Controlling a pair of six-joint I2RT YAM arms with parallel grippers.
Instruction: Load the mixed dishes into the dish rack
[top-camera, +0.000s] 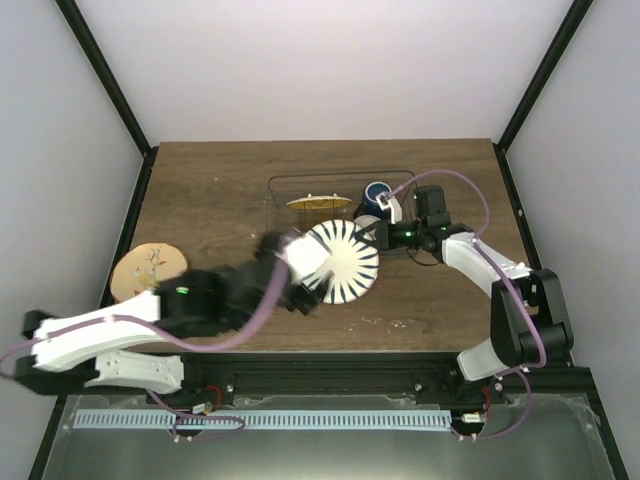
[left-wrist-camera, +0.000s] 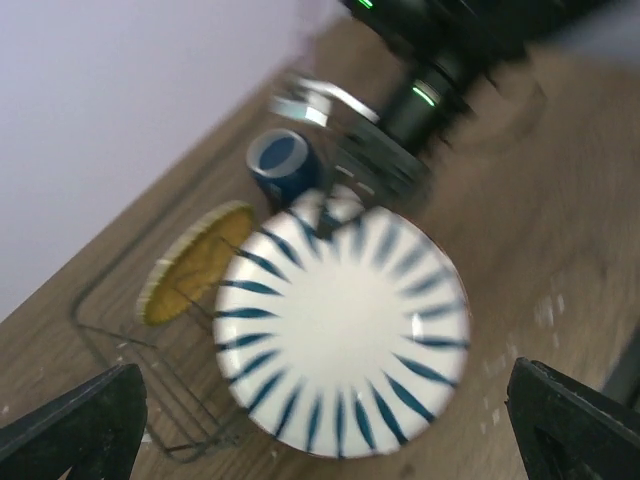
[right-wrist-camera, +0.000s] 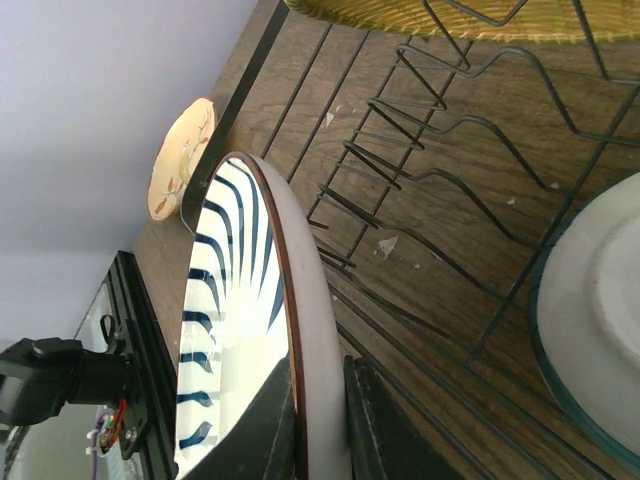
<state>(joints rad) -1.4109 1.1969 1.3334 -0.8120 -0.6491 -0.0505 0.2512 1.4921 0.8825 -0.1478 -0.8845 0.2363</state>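
The white plate with dark radial stripes (top-camera: 342, 262) (left-wrist-camera: 342, 330) (right-wrist-camera: 235, 330) is held tilted in the air over the front edge of the wire dish rack (top-camera: 283, 190) (left-wrist-camera: 110, 330) (right-wrist-camera: 450, 180). My right gripper (top-camera: 378, 232) (right-wrist-camera: 318, 400) is shut on its rim, one finger on each face. Left of the plate, my left gripper (top-camera: 290, 275) (left-wrist-camera: 325, 425) is open wide and touches nothing. Inside the rack, the orange-yellow plate (top-camera: 318, 203) (left-wrist-camera: 195, 262) (right-wrist-camera: 450, 15) stands on edge, with the dark blue cup (top-camera: 378, 192) (left-wrist-camera: 282, 162) and a pale bowl (right-wrist-camera: 600, 320) nearby. The tan painted plate (top-camera: 148, 270) (right-wrist-camera: 180, 160) lies flat at the table's left edge.
Black frame posts rise at the table's back corners. A black rail runs along the near edge by the arm bases. The right arm's purple cable (top-camera: 470, 185) loops over the rack's right end.
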